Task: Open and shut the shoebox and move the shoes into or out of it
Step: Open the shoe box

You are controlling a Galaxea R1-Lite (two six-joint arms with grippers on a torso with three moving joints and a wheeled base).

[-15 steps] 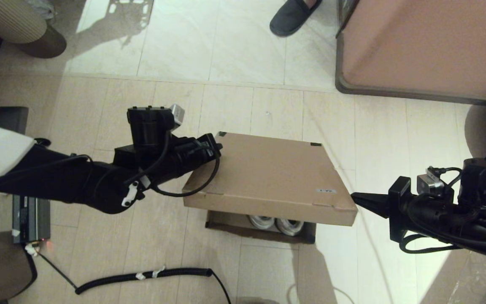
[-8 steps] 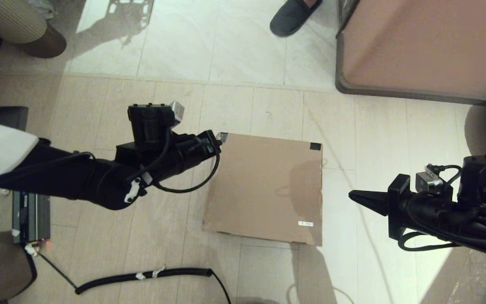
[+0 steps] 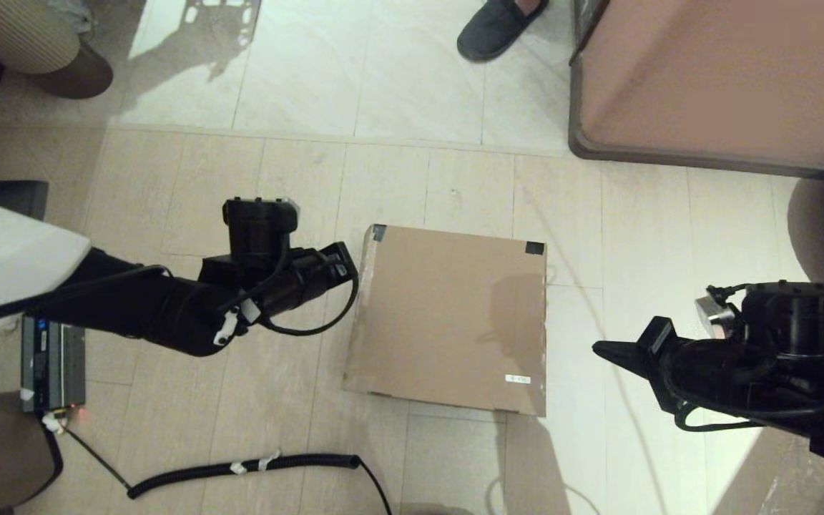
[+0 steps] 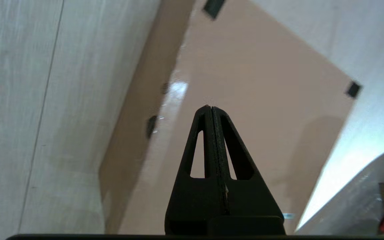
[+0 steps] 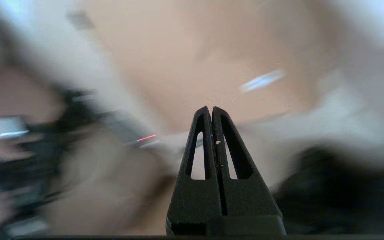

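Observation:
The brown cardboard shoebox (image 3: 448,318) lies on the floor with its lid flat and closed. Black tape (image 3: 534,248) marks its two far corners and a small white label (image 3: 518,379) sits near its front right. The shoes are hidden. My left gripper (image 3: 349,261) is shut and empty, just off the box's left edge near the far corner; in the left wrist view its tip (image 4: 211,108) hangs over the lid (image 4: 262,100). My right gripper (image 3: 598,348) is shut and empty, a short way right of the box, pointing at it (image 5: 211,108).
A large pinkish-brown cabinet (image 3: 727,79) stands at the far right. A person's dark slip-on shoe (image 3: 494,28) is at the far edge. A coiled black cable (image 3: 240,468) lies in front of the box, and a small device (image 3: 53,365) sits at the left.
The lid, raised a second ago with the sneakers showing beneath, has dropped shut. My left gripper has drawn back left off the box corner. My right arm has shifted slightly lower.

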